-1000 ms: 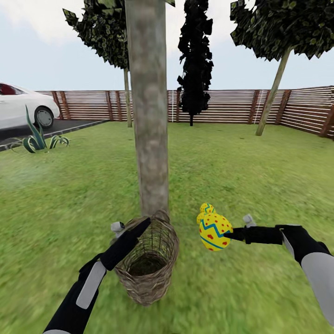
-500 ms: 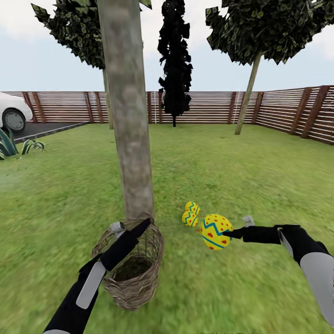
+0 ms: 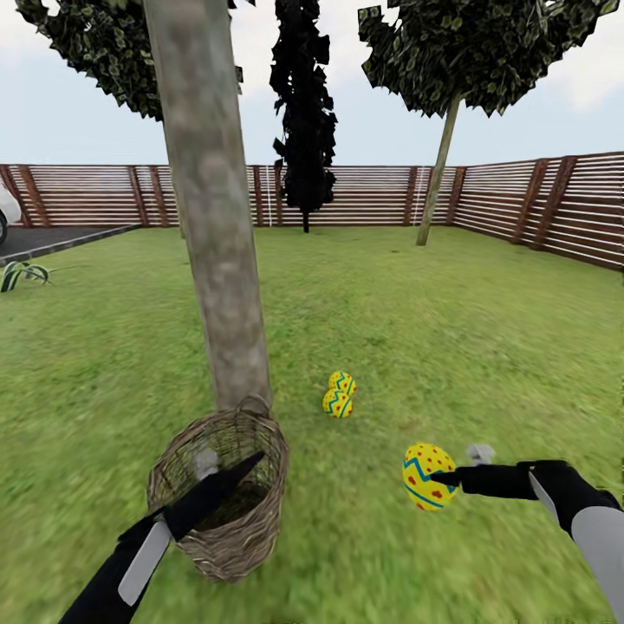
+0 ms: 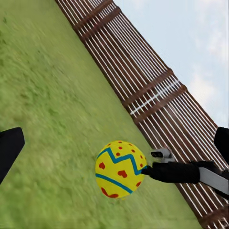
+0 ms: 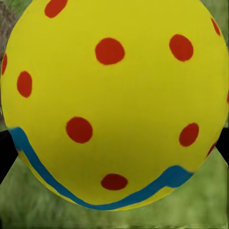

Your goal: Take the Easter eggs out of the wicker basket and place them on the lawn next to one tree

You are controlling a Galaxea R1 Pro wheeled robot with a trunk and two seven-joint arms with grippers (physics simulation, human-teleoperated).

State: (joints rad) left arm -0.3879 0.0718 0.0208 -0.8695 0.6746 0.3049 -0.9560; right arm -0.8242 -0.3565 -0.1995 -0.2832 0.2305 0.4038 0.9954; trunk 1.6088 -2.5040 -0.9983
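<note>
1. Head view shows the right gripper clenched on one Easter egg, held in the air over the lawn at about 4 o'clock from the tree; the right wrist view has that egg pressed close up between the jaws.
2. Two more eggs lie on the grass, touching each other, near the trunk's foot at its 3 o'clock.
3. The wicker basket stands upright just in front of the trunk, at its 6 o'clock. The left arm reaches across its rim, and the left gripper sits over the opening; whether it is released or clenched I cannot tell.
4. Risks, as I judge them: the held egg is round and smooth, so letting go from a height could send it rolling off, away from the tree or into the pair on the ground, scattering them. Setting it down too far out at 4 o'clock may leave it not counted as next to the same tree.
5. The left arm could tip the light basket if it swings out carelessly.
6. Count: three eggs in all, one held and two on the grass; one basket, which appears to hold no eggs, though its bottom is shadowed; one thick-trunked tree close by.
</note>
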